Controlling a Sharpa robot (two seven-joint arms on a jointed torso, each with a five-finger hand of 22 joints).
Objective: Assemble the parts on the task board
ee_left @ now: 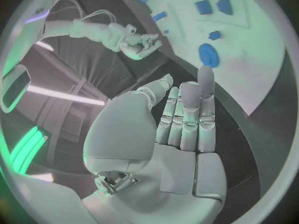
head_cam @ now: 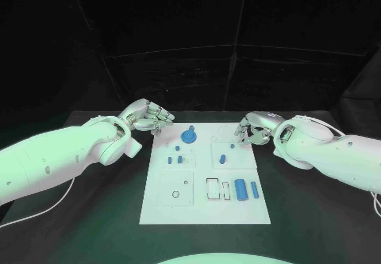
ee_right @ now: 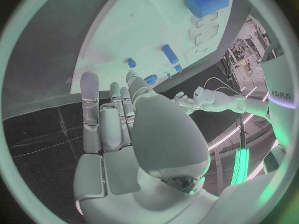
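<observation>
Looking down from the head view: the task board (head_cam: 205, 181) lies flat in the middle of the black surface (head_cam: 95, 220), long edge running away from the robot. Left hand (head_cam: 147, 118) sits at the board's upper left corner, right hand (head_cam: 254, 129) at its upper right corner; both hover off the far edge, neither touching a part. Fingers on both look loosely curled here, and nothing shows in either grasp. Parts on the board: a round blue disc (head_cam: 189, 136) near the upper middle, small blue pieces (head_cam: 175, 160) mid-left, another small piece (head_cam: 223, 159) mid-right, and a blue cylinder (head_cam: 240, 190) with a slimmer blue bar (head_cam: 254, 190) beside it at lower right, next to rectangular recesses (head_cam: 214, 188). Judgement: the hands flank the far end so that either can come down on the parts without blocking the camera.

Left wrist view: left hand (ee_left: 181, 129) shows an open palm, fingers extended side by side, thumb apart, holding nothing. The disc (ee_left: 209, 55) lies beyond the fingertips on the board (ee_left: 261, 74); the right hand (ee_left: 134, 42) shows across it, empty.

Right wrist view: right hand (ee_right: 124, 129) is likewise spread and empty. Cylinder (ee_right: 206, 2) sits at the frame's top, small pieces (ee_right: 169, 54) nearer the fingertips, left hand (ee_right: 206, 100) beyond.

Judgement: assembly not yet begun; loose pieces lie beside their recesses awaiting a first pick.
</observation>
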